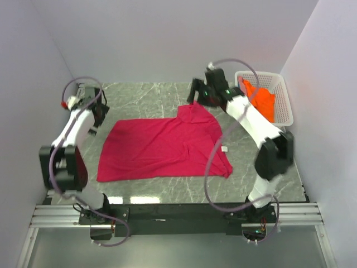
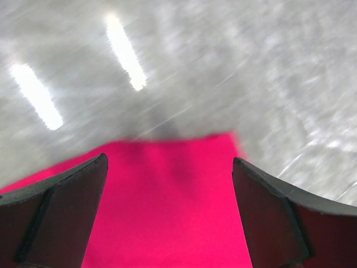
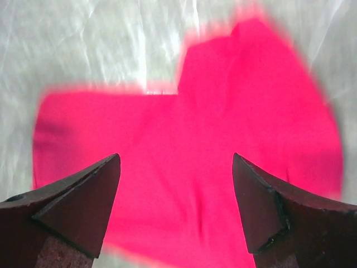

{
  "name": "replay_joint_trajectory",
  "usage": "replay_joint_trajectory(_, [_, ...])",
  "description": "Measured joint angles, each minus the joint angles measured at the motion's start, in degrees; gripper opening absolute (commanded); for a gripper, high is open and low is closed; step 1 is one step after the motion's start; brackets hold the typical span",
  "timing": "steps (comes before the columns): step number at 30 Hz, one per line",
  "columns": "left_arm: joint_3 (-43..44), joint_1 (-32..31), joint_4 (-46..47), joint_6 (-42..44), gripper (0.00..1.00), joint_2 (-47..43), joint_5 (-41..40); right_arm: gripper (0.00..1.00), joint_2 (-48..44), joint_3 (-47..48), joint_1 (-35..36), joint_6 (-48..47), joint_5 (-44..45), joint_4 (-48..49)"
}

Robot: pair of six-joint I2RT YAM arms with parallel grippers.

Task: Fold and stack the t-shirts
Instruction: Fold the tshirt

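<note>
Top view: one crimson-pink t-shirt [image 1: 162, 148] lies spread nearly flat on the middle of the marble table [image 1: 145, 95]. Its lower edge runs almost straight, one flap rises to a peak on the far right side, and a small white tag [image 1: 224, 149] shows near its right edge. A second shirt, the orange t-shirt [image 1: 263, 100], sits bunched inside the single white basket [image 1: 285, 106] at the far right corner, well apart from the pink one. The left gripper [image 1: 96, 124] hangs just beside the pink shirt's far left corner. The right gripper [image 1: 195, 94] stands at the peaked flap. Contact cannot be judged from here. Count: one shirt on the table, one basket, two grippers. Left wrist view, blurred: the left gripper [image 2: 170, 162] has its two dark fingers [image 2: 67, 206] spread wide with nothing pinched. A square corner of the crimson-pink t-shirt [image 2: 167, 234] lies below and between them, with grey table [image 2: 234, 67] beyond. Right wrist view: the right gripper [image 3: 175, 159] is likewise spread wide and holds nothing. The crimson-pink t-shirt [image 3: 223, 111] fills the field beneath it, smooth apart from faint creases, with its stepped far edge against the table [image 3: 83, 44].
</note>
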Motion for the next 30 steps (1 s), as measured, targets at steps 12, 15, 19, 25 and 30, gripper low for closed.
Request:
replay_joint_trajectory(12, [19.5, 0.9, 3.6, 9.9, 0.78, 28.9, 7.0, 0.86, 37.8, 41.7, -3.3, -10.6, 5.3, -5.4])
replay_joint_trajectory(15, [21.0, 0.4, 3.8, 12.1, 0.69, 31.4, 8.8, 0.86, 39.4, 41.7, -5.4, -12.2, 5.0, -5.0])
replay_joint_trajectory(19, [22.0, -0.3, 4.4, 13.8, 0.63, 33.0, 10.1, 0.86, 39.6, 41.5, -7.3, -14.1, 5.1, -4.0])
replay_joint_trajectory(25, [21.5, -2.1, 3.9, 15.2, 0.45, 33.2, 9.4, 0.85, 40.4, 41.5, -7.5, -16.6, 4.5, -1.7])
replay_joint_trajectory(30, [21.5, -4.2, 2.2, 16.4, 0.11, 33.3, 7.7, 0.84, 43.2, 42.2, -7.3, -18.0, 4.0, -0.9])
